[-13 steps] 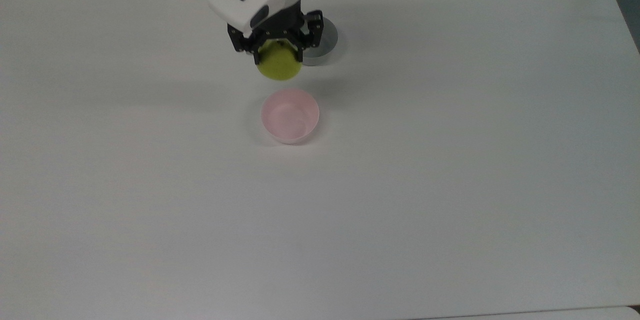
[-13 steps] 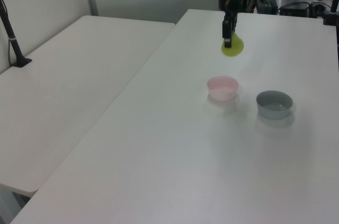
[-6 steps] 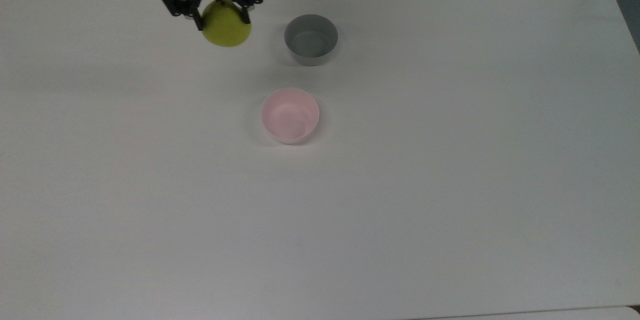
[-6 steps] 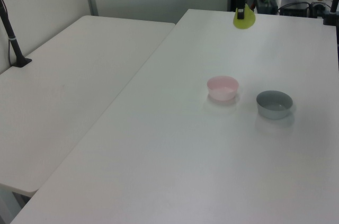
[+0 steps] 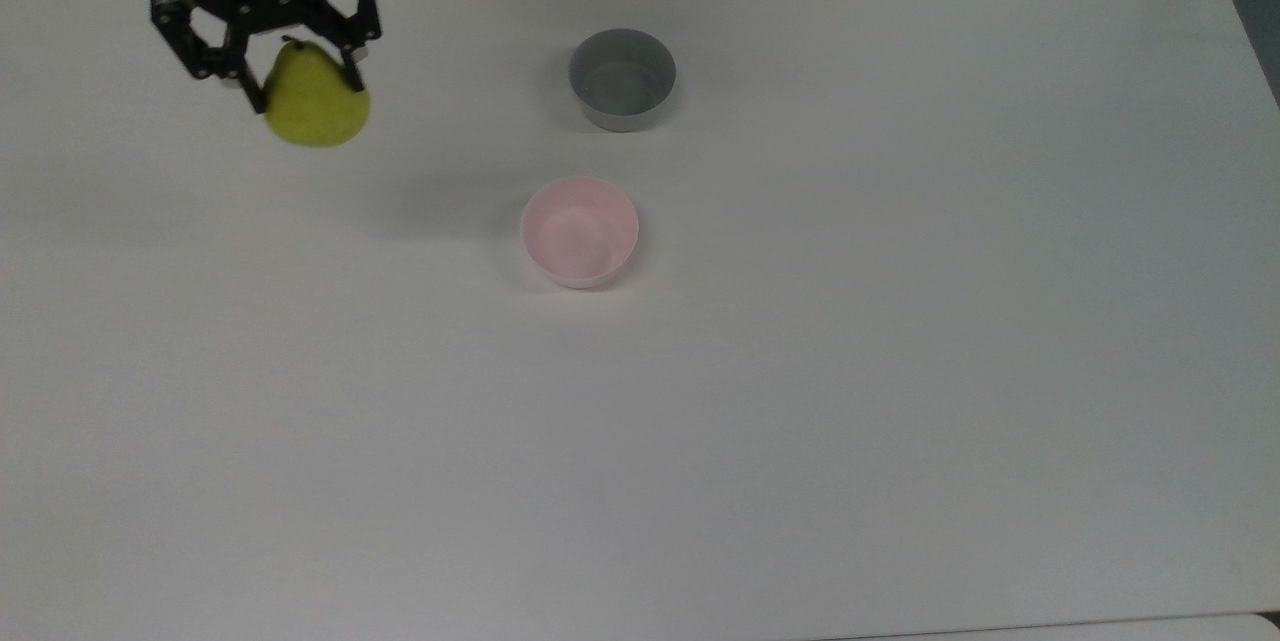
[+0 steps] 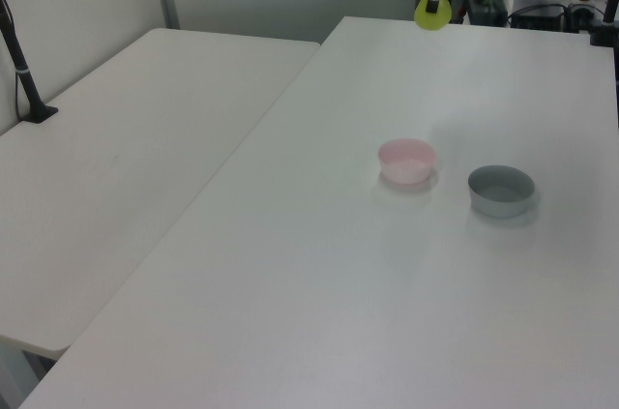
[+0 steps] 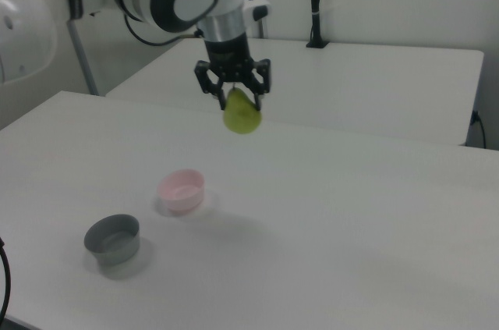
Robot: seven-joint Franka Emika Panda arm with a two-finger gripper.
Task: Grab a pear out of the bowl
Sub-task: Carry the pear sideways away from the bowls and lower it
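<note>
My gripper (image 5: pixel 305 91) (image 7: pixel 238 105) is shut on the yellow-green pear (image 5: pixel 315 109) (image 6: pixel 431 12) (image 7: pixel 242 115), which hangs in the air well above the table. In the top view it is at the far upper left, a long way left of the pale pink bowl (image 5: pixel 579 230) (image 6: pixel 406 160) (image 7: pixel 182 190). The pink bowl sits empty near the table's middle. The pear's brown stem points up between the black fingers.
A grey bowl (image 5: pixel 621 78) (image 6: pixel 501 189) (image 7: pixel 113 239) stands empty beside the pink one. The white table (image 5: pixel 800 371) is wide and bare around both bowls. A second white table (image 6: pixel 126 158) adjoins it. A black post (image 6: pixel 21 61) stands on that table's far edge.
The gripper has carried the pear from just above the pink bowl far toward the top view's upper left. Both bowls have stayed in place.
</note>
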